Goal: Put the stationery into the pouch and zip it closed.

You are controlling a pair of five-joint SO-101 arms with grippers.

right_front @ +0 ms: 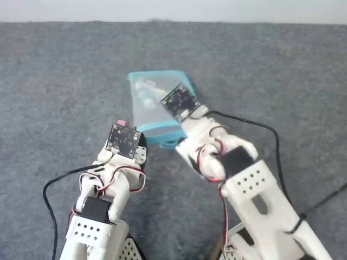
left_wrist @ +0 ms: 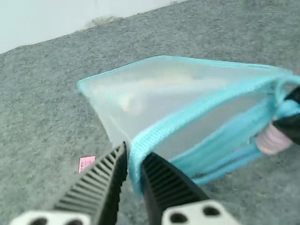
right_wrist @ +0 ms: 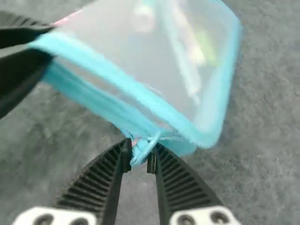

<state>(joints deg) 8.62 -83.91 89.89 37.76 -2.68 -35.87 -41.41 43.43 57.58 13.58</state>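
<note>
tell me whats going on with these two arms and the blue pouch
Both arms are holding a clear, blue-trimmed pouch. The left tool pinches one end of its zipper edge, and the right tool pinches the zipper pull toward the other end. Stationery is already inside.

Stationery [right_wrist: 197, 51] inside pouch [left_wrist: 187, 93]: blurred shapes behind translucent wall, types indeterminate. Pink item [left_wrist: 87, 163] on tabletop [left_wrist: 47, 93]: too small to identify.

A grey, felt-like mat [right_front: 282, 65] covers the tabletop, rough and speckled. Along its far edge runs a pale wall [right_front: 173, 10]. One small pink slip [left_wrist: 86, 163] lies flat on the mat — its markings too small to make out.
</note>
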